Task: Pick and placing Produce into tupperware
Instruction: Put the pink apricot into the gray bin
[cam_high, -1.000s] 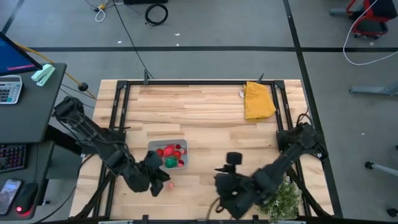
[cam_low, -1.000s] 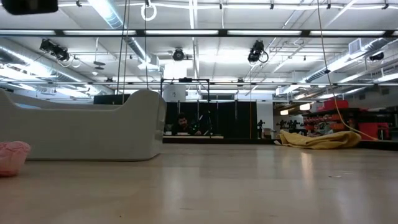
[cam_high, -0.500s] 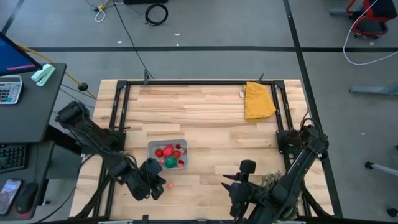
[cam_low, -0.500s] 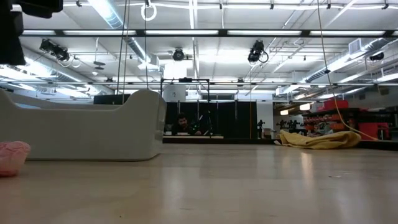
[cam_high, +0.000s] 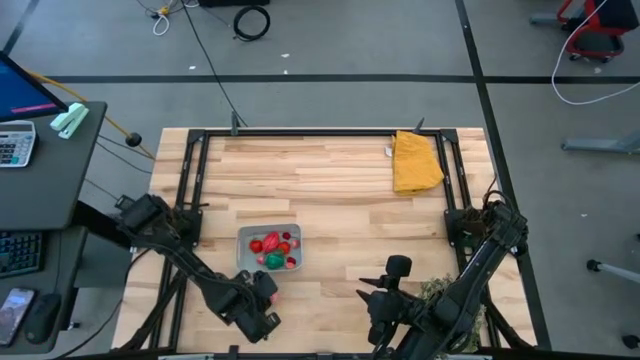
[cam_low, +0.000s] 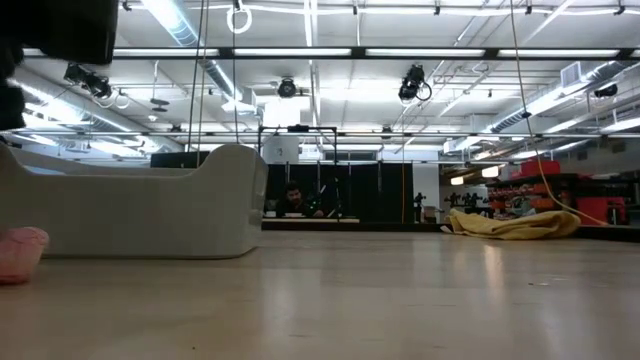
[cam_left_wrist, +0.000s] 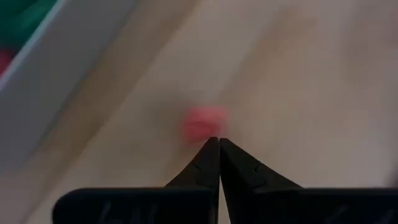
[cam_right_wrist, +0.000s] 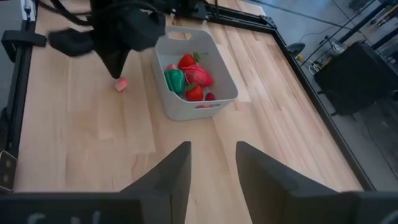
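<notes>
Your left gripper (cam_left_wrist: 219, 144) sits low over the near left part of the table (cam_high: 330, 180), just in front of the tupperware (cam_high: 244, 240). Its fingers are pressed together, tips touching, with nothing between them. In the left wrist view the closed tips point at a small pink piece (cam_left_wrist: 203, 121) lying on the bare wood just past them; it looks apart from the tips, though the view is blurred.

That same pink piece (cam_right_wrist: 120, 84) shows in the right wrist view, on the wood right under the left gripper's tip (cam_right_wrist: 117, 67), beside the container and outside it. The low view catches it at the left edge (cam_low: 20, 252), resting on the table in front of the container wall (cam_low: 140, 210).

Tupperware contents: several red pieces (cam_right_wrist: 198, 76) and one green piece (cam_right_wrist: 176, 81), bunched together inside.

Your right gripper (cam_right_wrist: 212, 163) waits near the front edge, right of centre, facing the container across the table. Its fingers stand spread apart, empty.

Yellow cloth (cam_high: 415, 162) lies at the far right corner. A bushy green plant (cam_high: 436, 290) is partly hidden under the right arm.
</notes>
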